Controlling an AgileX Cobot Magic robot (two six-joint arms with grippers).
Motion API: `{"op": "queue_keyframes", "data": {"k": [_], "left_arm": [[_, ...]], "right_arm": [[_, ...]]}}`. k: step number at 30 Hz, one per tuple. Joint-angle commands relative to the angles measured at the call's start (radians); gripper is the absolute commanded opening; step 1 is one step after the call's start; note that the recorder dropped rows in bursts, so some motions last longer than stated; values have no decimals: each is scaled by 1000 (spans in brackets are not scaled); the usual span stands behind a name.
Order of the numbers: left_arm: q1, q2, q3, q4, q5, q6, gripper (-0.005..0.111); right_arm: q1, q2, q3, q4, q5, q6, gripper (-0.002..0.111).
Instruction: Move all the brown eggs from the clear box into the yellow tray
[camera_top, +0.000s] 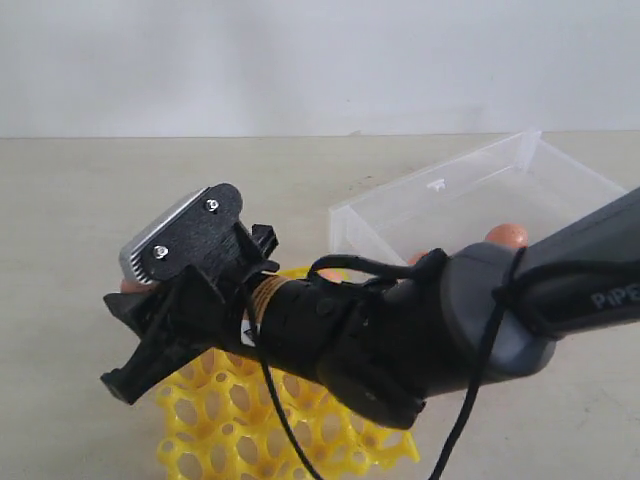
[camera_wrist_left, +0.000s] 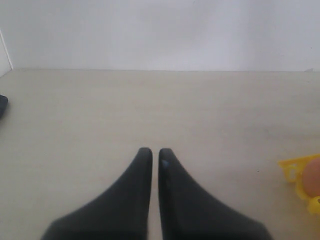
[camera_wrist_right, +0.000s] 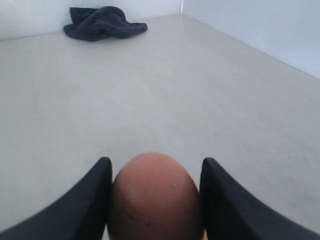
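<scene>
My right gripper (camera_wrist_right: 156, 161) is shut on a brown egg (camera_wrist_right: 155, 200), which fills the gap between both fingers. In the exterior view this gripper (camera_top: 125, 345) hangs over the left end of the yellow tray (camera_top: 230, 430), its arm reaching across from the right. The clear box (camera_top: 480, 195) stands behind at the right, with a brown egg (camera_top: 507, 236) showing inside above the arm. My left gripper (camera_wrist_left: 155, 152) is shut with nothing in it, well above bare table. A corner of the yellow tray (camera_wrist_left: 295, 170) holding an egg (camera_wrist_left: 312, 177) shows beside it.
A dark crumpled cloth (camera_wrist_right: 102, 22) lies far off near the wall corner. The right arm (camera_top: 450, 310) covers much of the tray and the box's near side. A white wall bounds the table at the back.
</scene>
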Motion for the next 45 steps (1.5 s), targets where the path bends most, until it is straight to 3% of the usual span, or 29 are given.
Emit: {"op": "queue_keyframes", "data": {"k": [1,5,8,13,21,31,39,43,45], "left_arm": [[3,-2,-1,-5,-7,7,4],[3,-2,-1,-5,-7,7,4],[3,-2,-1,-5,-7,7,4],[3,-2,-1,-5,-7,7,4],[3,-2,-1,-5,-7,7,4],[3,-2,-1,-5,-7,7,4],[3,-2,-1,-5,-7,7,4],[3,-2,-1,-5,-7,7,4],[3,-2,-1,-5,-7,7,4]], "right_arm": [[101,-12,-4,431,-75,-291,0],[178,-10,36,566,-115,-332,0],[214,11,81,798,-160,-321,0],[214,24,88,719,-70,-274,0],[214,24,88,651,-85,-237,1],[214,24,86,617,-85,-234,25],[214,24,86,613,-85,-234,22],[214,24,86,613,-91,-332,2],[214,24,86,629,-95,-360,0]]}}
